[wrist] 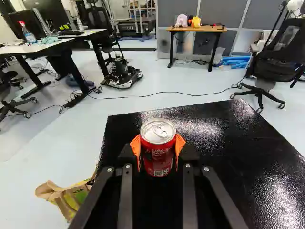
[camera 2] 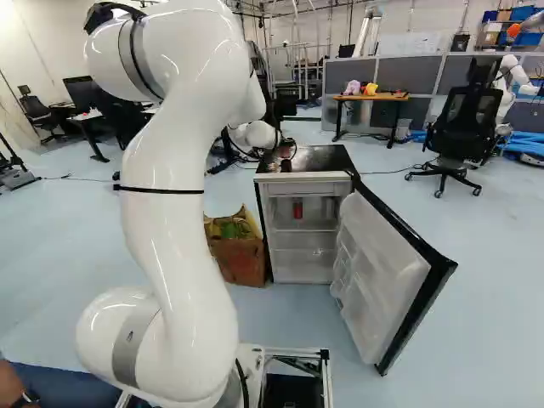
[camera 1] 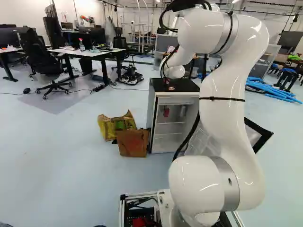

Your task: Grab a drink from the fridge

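Setting the can (wrist: pixel 158 155) down, prob? Your jaws are part-open, clamped round it; get it flat on the fridge top (wrist: pixel 209 131) b4 releasing.

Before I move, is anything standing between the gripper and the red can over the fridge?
Nothing visible stands between them: the gripper has its orange pads against both sides of the red can, over the fridge's black top.
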